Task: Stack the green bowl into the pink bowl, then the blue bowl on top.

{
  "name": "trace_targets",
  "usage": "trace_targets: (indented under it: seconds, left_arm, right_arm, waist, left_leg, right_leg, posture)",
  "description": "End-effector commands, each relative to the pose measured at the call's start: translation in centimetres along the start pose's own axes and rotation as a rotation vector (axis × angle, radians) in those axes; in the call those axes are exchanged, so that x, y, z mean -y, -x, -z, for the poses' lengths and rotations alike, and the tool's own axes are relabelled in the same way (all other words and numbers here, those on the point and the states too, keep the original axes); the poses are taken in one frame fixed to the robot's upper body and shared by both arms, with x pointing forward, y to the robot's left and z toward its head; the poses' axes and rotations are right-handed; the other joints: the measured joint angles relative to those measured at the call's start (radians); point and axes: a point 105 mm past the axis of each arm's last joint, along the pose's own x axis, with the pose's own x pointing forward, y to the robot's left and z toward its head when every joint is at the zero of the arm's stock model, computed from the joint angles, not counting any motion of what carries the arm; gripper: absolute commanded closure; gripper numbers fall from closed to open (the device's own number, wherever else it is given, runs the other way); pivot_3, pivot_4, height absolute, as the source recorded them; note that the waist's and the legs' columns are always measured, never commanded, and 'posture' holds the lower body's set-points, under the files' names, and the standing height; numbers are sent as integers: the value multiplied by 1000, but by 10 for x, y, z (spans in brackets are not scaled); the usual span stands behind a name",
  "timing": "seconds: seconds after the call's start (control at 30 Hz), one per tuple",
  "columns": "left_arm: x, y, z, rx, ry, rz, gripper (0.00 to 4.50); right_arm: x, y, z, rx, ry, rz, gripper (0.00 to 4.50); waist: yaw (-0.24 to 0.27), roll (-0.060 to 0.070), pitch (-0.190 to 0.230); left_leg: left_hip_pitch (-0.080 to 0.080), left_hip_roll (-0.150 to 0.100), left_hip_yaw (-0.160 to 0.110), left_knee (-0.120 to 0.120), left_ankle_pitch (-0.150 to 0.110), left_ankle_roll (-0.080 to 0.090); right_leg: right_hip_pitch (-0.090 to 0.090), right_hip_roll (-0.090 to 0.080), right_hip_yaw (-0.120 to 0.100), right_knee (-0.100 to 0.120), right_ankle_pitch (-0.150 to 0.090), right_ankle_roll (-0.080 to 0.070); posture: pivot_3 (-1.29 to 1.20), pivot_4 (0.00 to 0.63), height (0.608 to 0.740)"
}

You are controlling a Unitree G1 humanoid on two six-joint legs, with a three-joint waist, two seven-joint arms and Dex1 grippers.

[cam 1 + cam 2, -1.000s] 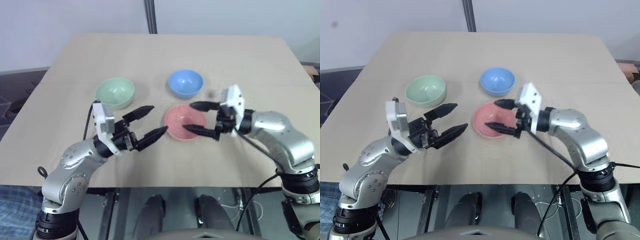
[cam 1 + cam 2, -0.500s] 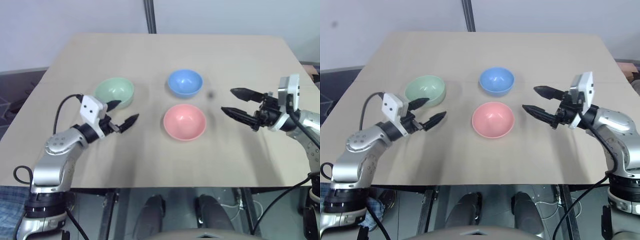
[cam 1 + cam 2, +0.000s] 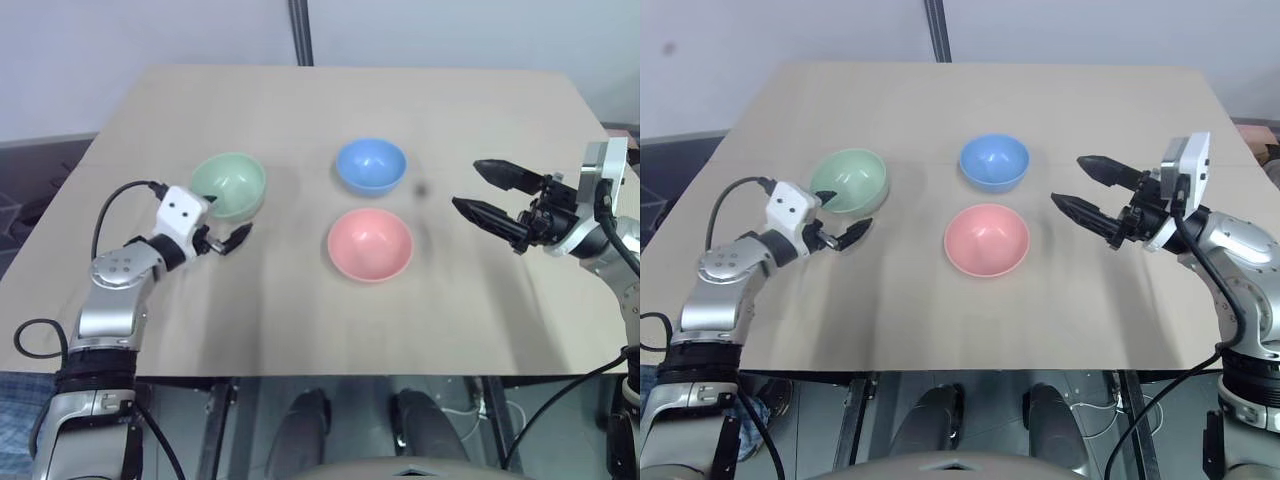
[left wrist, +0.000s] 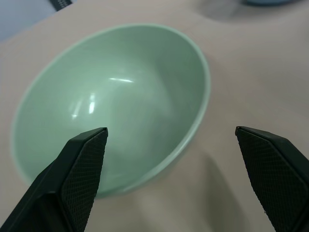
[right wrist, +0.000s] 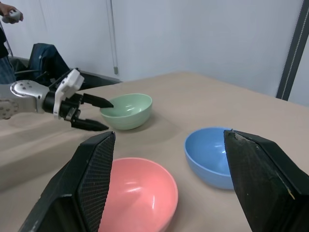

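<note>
- Left hand [image 3: 840,232] stood wide open and empty at the near rim of the green bowl [image 3: 850,180], one finger over the rim, the other outside the wall on the tabletop [image 3: 940,110] side.
- Right hand [image 3: 1095,195] hovered open and empty above the tabletop's right side, well apart from every bowl, fingers pointing inward toward the middle.
- Green bowl sat upright toward the left edge; the pink bowl [image 3: 986,240] lay in the middle nearer the front edge, the blue bowl [image 3: 994,162] just behind it.
- Judging by looks, the green bowl was light, stiff, smooth plastic, likely to slide or tip if nudged; pinching its thin rim, one finger inside and one outside, seemed the surest hold.
- Left forearm lay low, reaching from the left edge almost level.
</note>
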Motion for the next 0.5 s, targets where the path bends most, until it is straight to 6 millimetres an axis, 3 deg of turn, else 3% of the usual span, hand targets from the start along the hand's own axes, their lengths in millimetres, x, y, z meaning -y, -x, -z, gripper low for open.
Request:
trace_targets:
  seconds: [0.03, 0.13, 0.23, 0.43, 0.47, 0.5]
  left_arm:
    - [0, -3, -7, 14, -66, 21, 0]
    - [2, -5, -3, 1, -88, 50, 0]
    - [5, -6, -4, 12, -89, 73, 1175]
    - [7, -8, -7, 24, -100, 90, 4067]
    - [7, -8, -7, 23, -107, 90, 4473]
    - [7, -8, -7, 22, -119, 91, 4473]
  right_arm:
    - [-5, -1, -17, 52, 62, -14, 749]
    - [-3, -1, -18, 61, 69, -3, 749]
    - [-3, -1, -18, 60, 70, -6, 675]
    - [-3, -1, -18, 62, 74, -6, 675]
    - [-3, -1, -18, 62, 74, -7, 675]
    - [-3, -1, -18, 62, 75, -7, 675]
  waist:
    - [0, 0, 0]
    - [-1, 0, 0]
    - [-1, 0, 0]
    - [0, 0, 0]
    - [0, 0, 0]
    - [0, 1, -1]
  left_leg:
    - [0, 0, 0, 0, 0, 0]
    - [0, 0, 0, 0, 0, 0]
    - [0, 0, 0, 0, 0, 0]
    - [0, 0, 0, 0, 0, 0]
    - [0, 0, 0, 0, 0, 0]
    - [0, 0, 0, 0, 0, 0]
  right_leg:
    - [0, 0, 0, 0, 0, 0]
    - [0, 0, 0, 0, 0, 0]
    - [0, 0, 0, 0, 0, 0]
    - [0, 0, 0, 0, 0, 0]
    - [0, 0, 0, 0, 0, 0]
    - [0, 0, 0, 1, 0, 0]
  posture:
    - [0, 150, 740]
    - [0, 150, 740]
    - [0, 150, 740]
    - [0, 150, 740]
    - [0, 150, 740]
    - [0, 150, 740]
